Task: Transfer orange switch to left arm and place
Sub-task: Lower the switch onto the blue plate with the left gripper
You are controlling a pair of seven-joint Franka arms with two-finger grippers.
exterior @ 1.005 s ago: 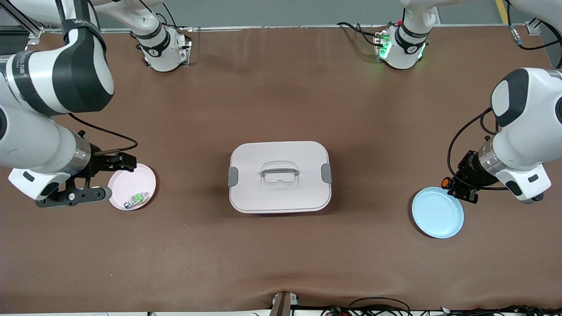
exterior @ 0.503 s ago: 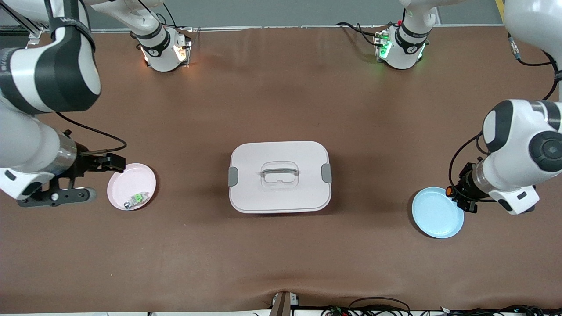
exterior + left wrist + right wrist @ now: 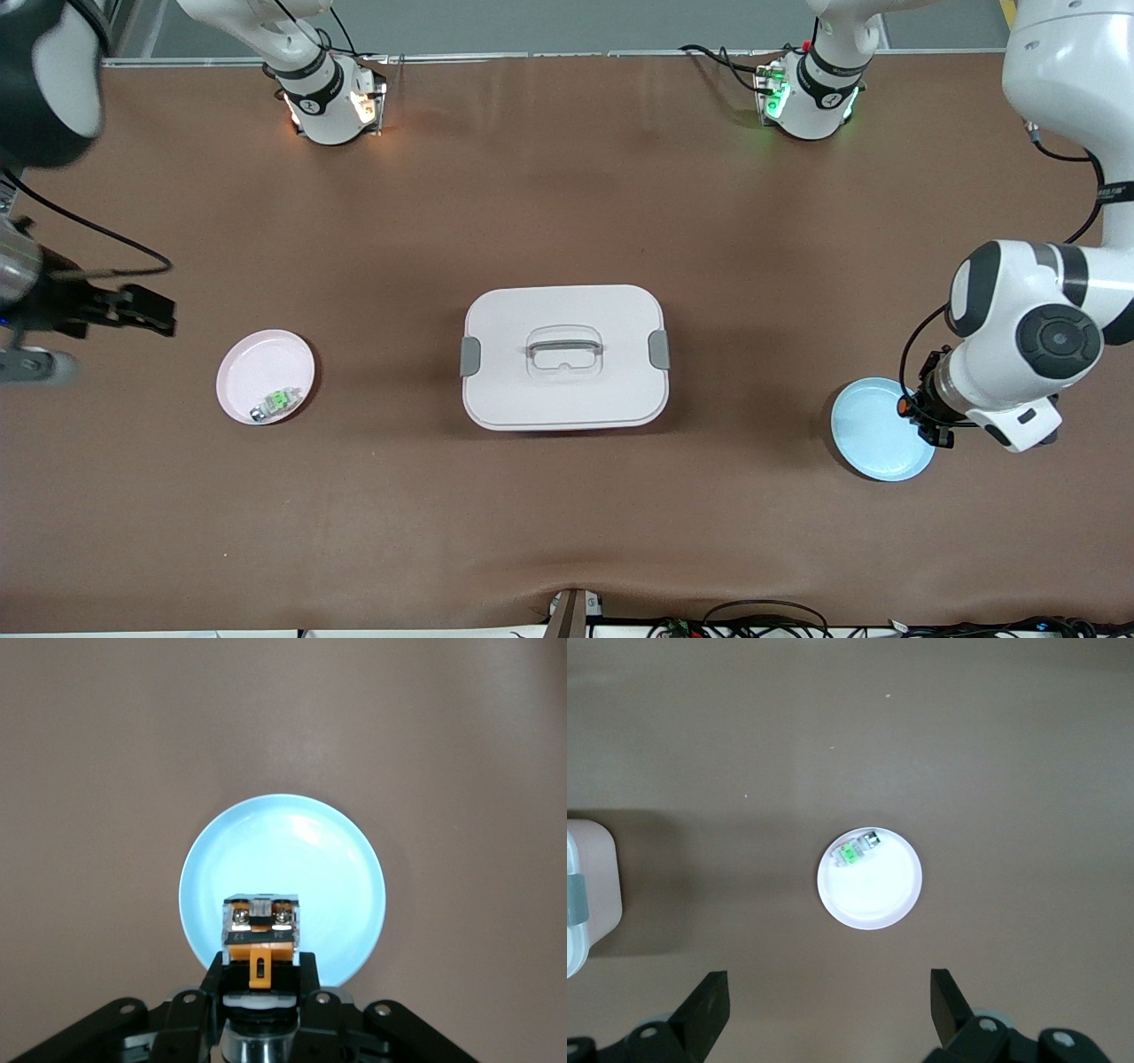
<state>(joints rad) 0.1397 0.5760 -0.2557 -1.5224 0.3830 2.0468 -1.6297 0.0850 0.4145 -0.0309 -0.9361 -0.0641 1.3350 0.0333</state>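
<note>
Your left pincer (image 3: 921, 420) hung at the right edge of the frame in the front view, over the rim of the pale blue plate (image 3: 881, 430), clamped tight on the orange switch (image 3: 261, 939). In the left wrist view you saw that switch as a small blocky black body with an orange tab, two silvery screw heads and a pale cap, poking out between the matte black fingers (image 3: 202, 994) above the smooth, glossy round plate (image 3: 282, 877).

Your right pincer (image 3: 97, 332) sat at the left edge of the frame, over bare brown tabletop (image 3: 567, 532) toward the right arm's end, its jaws spread wide with nothing between them. The right wrist view showed both black fingers (image 3: 709, 1005) well apart, with the pink plate (image 3: 870, 878) farther off.

That pink plate (image 3: 265, 377), round and shallow, lay left of centre in the front view and carried a small green-and-silver component (image 3: 273, 403) near its lower rim.

The box (image 3: 564, 356) stood at mid-frame: white, rounded-rectangular, smooth plastic, with grey side latches and a clear handle on its lid. The tabletop covering looked matte and faintly rippled along the lower edge.
</note>
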